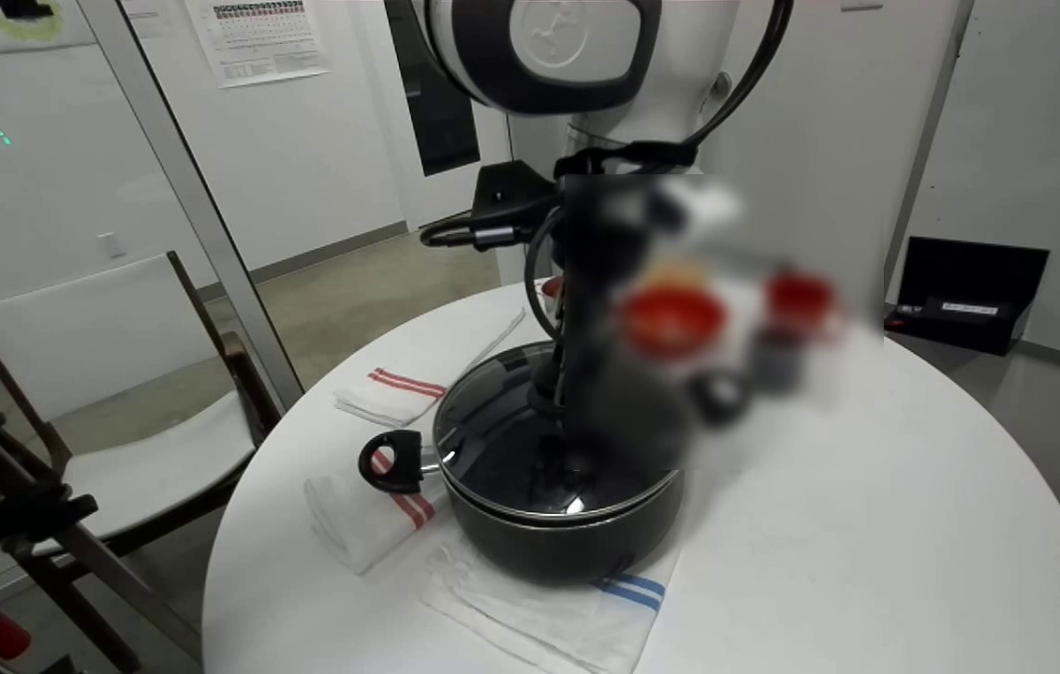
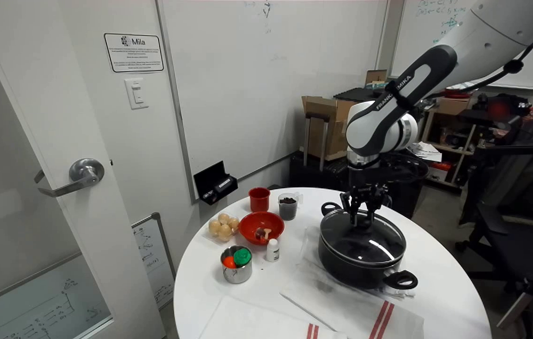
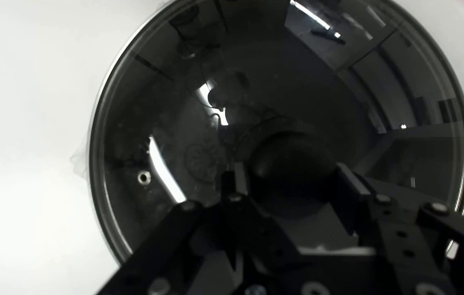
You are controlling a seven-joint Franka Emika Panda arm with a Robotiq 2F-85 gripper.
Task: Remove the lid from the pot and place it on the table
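Note:
The black pot [image 1: 567,554] stands on the white table [image 1: 886,552]; it also shows in an exterior view [image 2: 349,270]. The glass lid [image 1: 497,445] lies on the pot in both exterior views [image 2: 342,245]. My gripper [image 2: 362,219] points down at the lid's centre. In the wrist view, the gripper's fingers [image 3: 291,178] are on both sides of the dark knob [image 3: 291,153], with no clear gap, so it looks shut on the lid. A blurred patch hides part of the gripper and the lid's right side in an exterior view.
Folded towels [image 2: 356,301] lie under and beside the pot. A red bowl [image 2: 252,226], red cup [image 2: 259,200], measuring cup [image 2: 288,209], egg carton [image 2: 223,227], white bottle [image 2: 272,250] and metal cup [image 2: 237,270] stand across the table. The pot's loop handles [image 2: 400,279] stick out sideways.

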